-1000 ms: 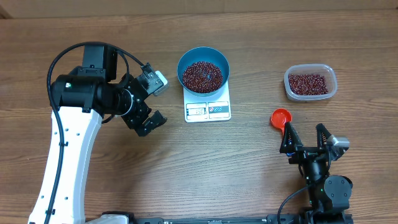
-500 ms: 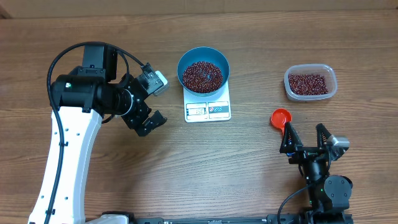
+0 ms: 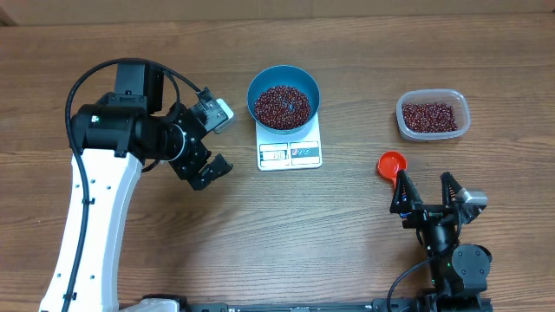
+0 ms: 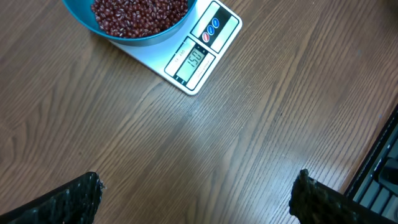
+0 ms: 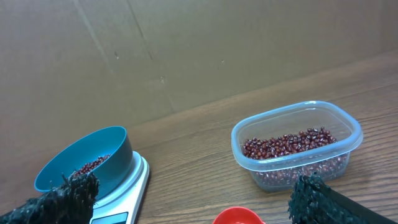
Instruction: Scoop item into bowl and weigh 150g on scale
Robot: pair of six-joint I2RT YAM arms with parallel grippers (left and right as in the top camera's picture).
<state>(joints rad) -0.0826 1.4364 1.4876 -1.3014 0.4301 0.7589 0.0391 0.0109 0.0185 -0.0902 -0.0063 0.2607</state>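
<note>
Blue bowl [image 3: 284, 85] of beans [image 3: 282, 106] sat on the scale [image 3: 290, 153] at 12 o'clock on the worktop, whose display seemingly read 150. Left gripper [image 4: 198, 183] and right gripper [image 3: 425, 184] stood wide, empty. Weighing looked finished; next, only confirming that reading.

The table [image 3: 286, 243] is bare wood in front of the scale [image 3: 290, 153], so a gripper can pass there freely. Between the left gripper [image 3: 211, 139] and the left edge of the scale there is an open gap of bare wood. The bowl [image 3: 284, 97] stands on the rear part of the scale and blocks the way from above; only the display strip is uncovered. Between the scale and the clear tub [image 3: 433, 114] a wide lane is free. The red scoop [image 3: 391, 163] lies just ahead of the right gripper [image 3: 426, 189], near its left finger, and blocks that side. A cardboard wall [image 5: 186, 50] closes the far edge
</note>
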